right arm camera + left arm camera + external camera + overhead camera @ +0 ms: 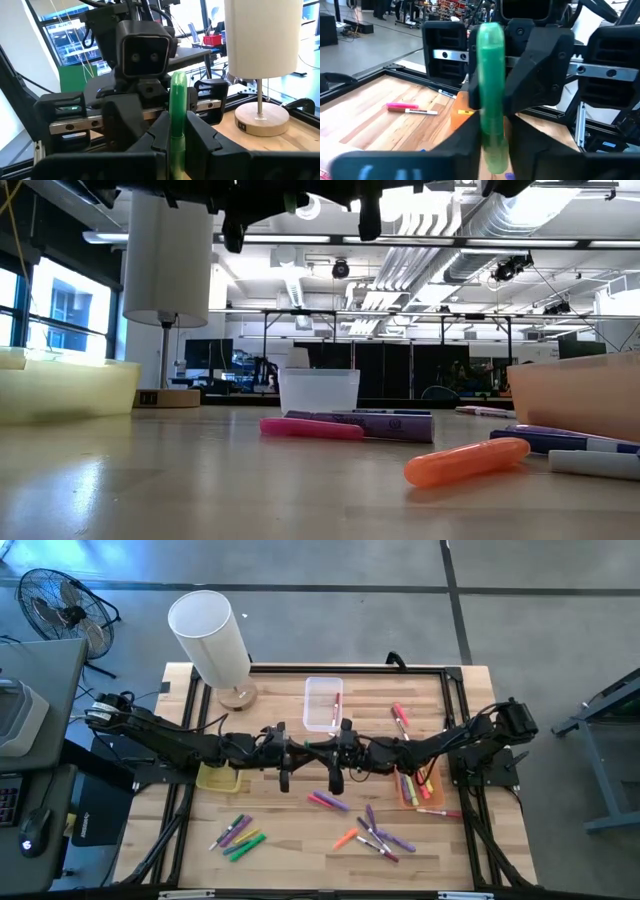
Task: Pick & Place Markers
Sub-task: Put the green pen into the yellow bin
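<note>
Green marker (490, 95) upright above mid-table, pinched at once between the fingers of left gripper (492, 131) and right gripper (176, 131), facing each other. Other markers (372, 832) loose toward the table's (280, 840) near edge; more in the orange bin (421, 791) at the right side. One in the clear bin (322, 703) near the far edge. Yellow bin (218, 778) left; lamp (212, 642) at the far-left corner.

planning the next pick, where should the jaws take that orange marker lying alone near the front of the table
Grip the stubby orange plastic marker across its middle, coming straight down from above. It lies flat on the wooden table with open space along both long sides, so the jaws should close across its narrow width.
</note>
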Robot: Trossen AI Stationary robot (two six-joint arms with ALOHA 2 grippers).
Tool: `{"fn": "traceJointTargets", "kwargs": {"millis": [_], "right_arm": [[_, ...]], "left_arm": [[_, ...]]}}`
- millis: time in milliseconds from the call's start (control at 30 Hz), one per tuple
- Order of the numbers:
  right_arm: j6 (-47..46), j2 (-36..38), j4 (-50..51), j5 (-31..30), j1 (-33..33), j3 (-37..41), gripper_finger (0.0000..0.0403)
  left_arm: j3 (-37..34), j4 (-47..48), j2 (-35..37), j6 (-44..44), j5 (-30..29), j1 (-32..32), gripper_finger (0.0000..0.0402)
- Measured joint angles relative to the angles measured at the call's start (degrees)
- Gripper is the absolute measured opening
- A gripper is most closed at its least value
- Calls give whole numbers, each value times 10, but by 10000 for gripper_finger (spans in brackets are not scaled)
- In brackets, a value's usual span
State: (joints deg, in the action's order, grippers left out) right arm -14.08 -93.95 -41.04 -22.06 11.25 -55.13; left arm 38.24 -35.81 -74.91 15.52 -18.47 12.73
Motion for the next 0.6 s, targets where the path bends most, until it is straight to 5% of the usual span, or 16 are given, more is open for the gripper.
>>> {"fn": "traceJointTargets", "kwargs": {"millis": [100,600], "right_arm": [[2,0,1,0,0,0,28],[-14,2,16,-7,0,0,79]], "left_arm": [[0,0,0,4,13,0,40],[0,28,0,12,12,0,55]]}}
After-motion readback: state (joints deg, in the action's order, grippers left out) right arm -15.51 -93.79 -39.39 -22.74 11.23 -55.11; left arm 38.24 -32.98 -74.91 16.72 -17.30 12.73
